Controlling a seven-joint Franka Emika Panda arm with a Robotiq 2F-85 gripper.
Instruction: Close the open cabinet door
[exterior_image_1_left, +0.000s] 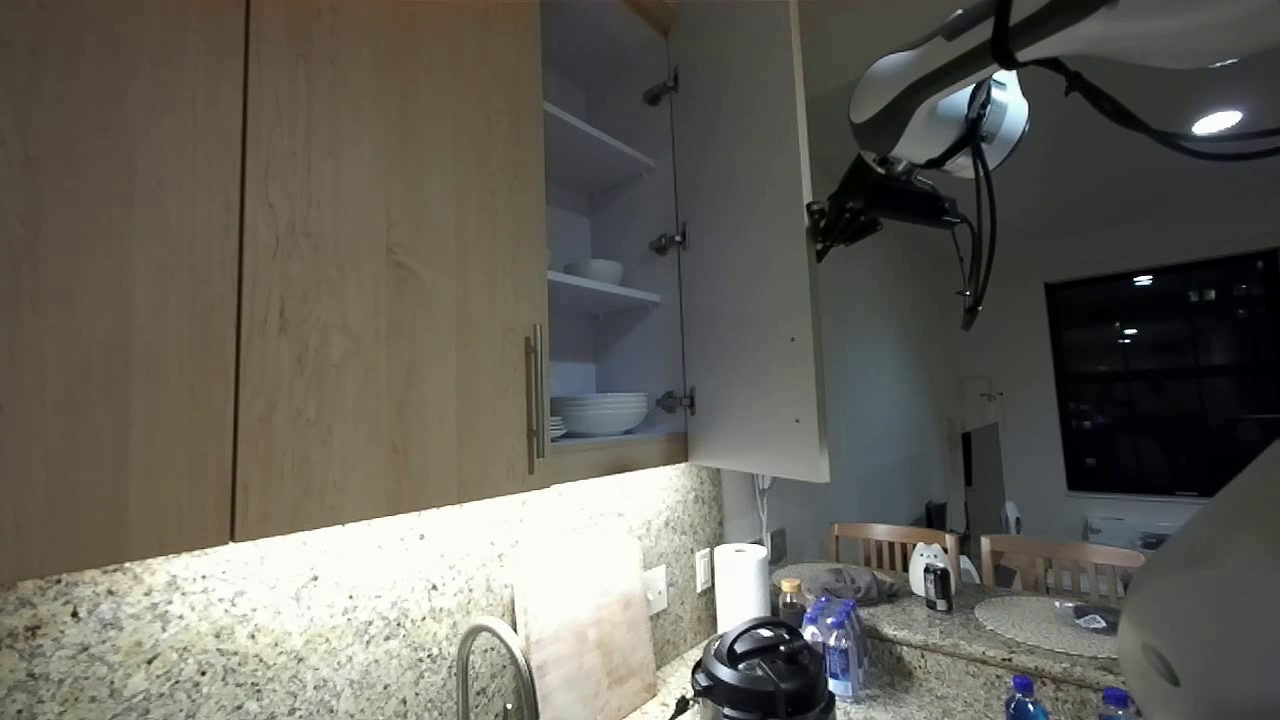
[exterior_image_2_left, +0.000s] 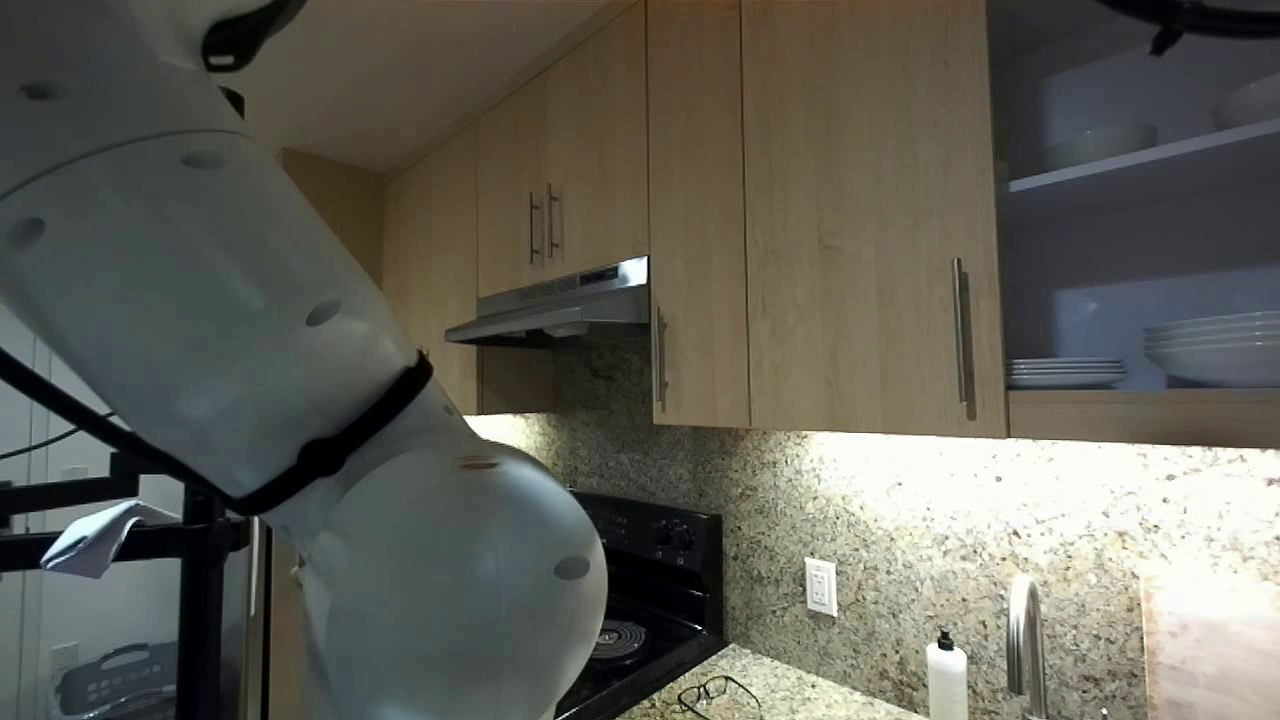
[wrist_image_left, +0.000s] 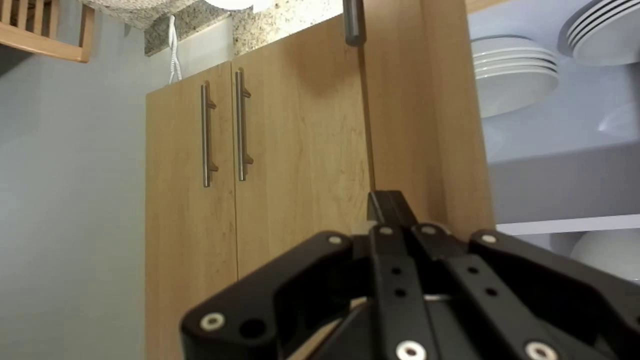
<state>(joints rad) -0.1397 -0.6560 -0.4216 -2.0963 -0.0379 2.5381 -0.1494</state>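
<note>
at one o'clock in an exterior view, the cabinet door stands swung open, its whitish inner face showing. the gripper is at the door's three o'clock edge; i cannot tell whether they touch. in the wrist view its fingers are pressed together. stacked white dishes sit inside the cabinet, toward seven o'clock from the door.

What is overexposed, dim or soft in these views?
In both exterior views, part of the backsplash is washed out; in an exterior view, the ceiling lamp glares and the open cabinet door looks dim; in the wrist view, the end effector looks slightly soft.
</note>
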